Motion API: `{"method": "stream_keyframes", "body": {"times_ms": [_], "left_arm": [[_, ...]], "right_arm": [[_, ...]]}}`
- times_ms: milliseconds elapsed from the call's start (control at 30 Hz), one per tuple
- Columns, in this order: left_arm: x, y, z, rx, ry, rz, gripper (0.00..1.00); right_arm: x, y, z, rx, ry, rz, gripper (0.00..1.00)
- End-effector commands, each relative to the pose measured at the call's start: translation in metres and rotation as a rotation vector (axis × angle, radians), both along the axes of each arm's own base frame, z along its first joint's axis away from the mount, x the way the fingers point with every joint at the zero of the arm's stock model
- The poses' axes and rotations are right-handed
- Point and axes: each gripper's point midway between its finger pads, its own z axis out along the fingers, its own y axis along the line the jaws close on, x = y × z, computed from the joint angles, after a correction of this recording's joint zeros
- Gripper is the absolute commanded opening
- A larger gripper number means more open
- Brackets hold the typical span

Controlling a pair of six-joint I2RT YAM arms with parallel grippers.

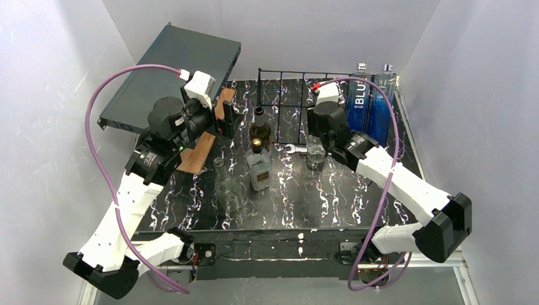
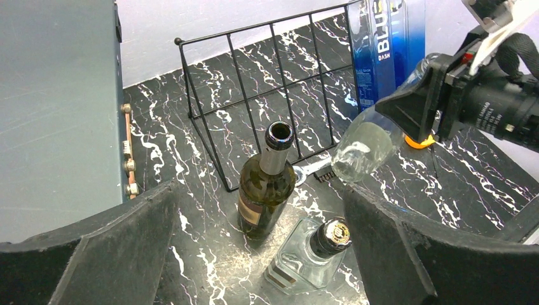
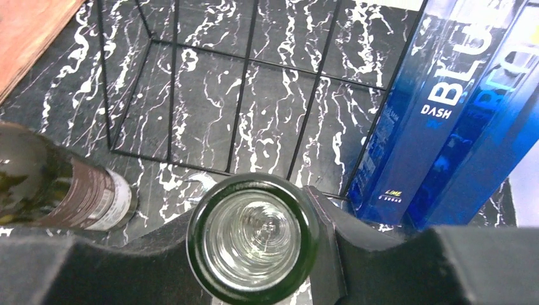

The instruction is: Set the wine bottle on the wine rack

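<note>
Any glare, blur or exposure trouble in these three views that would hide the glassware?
Top external: even soft light and sharp, but the clear bottle nearly vanishes against the white-veined table. Left wrist: bright glare on that bottle's body; the left fingers dark and soft in the foreground. Right wrist: the right fingers dark and blurred up close; wine rack and blue bottles sharp.

Clear wine bottle (image 2: 363, 143), tilted (neck up), near black wine rack (image 2: 284, 89).
</note>
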Motion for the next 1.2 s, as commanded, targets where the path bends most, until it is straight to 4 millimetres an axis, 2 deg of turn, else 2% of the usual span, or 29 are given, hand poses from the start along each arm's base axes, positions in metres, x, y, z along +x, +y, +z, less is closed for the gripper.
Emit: {"method": "stream_keyframes", "body": {"times_ms": [0,400,800,1133,1167], "left_arm": [[-0.005,-0.002,0.012,-0.017,-0.037,-0.017,0.99],[-0.008,-0.005,0.012,-0.014,-0.038,-0.027,0.99],[-0.012,-0.006,0.014,-0.011,-0.047,-0.034,0.99],[-0.014,-0.008,0.015,-0.010,-0.049,-0.042,0.99],[-0.014,-0.008,0.015,-0.010,-0.048,-0.043,0.99]], "right_arm": [[0.030,-0.009,0.092,0.127,-0.254,-0.116,0.01],[0.068,-0.046,0.083,0.097,-0.267,-0.283,0.01],[0.097,-0.057,0.076,0.126,-0.268,-0.325,0.01],[0.108,-0.062,0.053,0.126,-0.223,-0.395,0.01],[0.107,-0.063,0.045,0.114,-0.199,-0.403,0.01]]}}
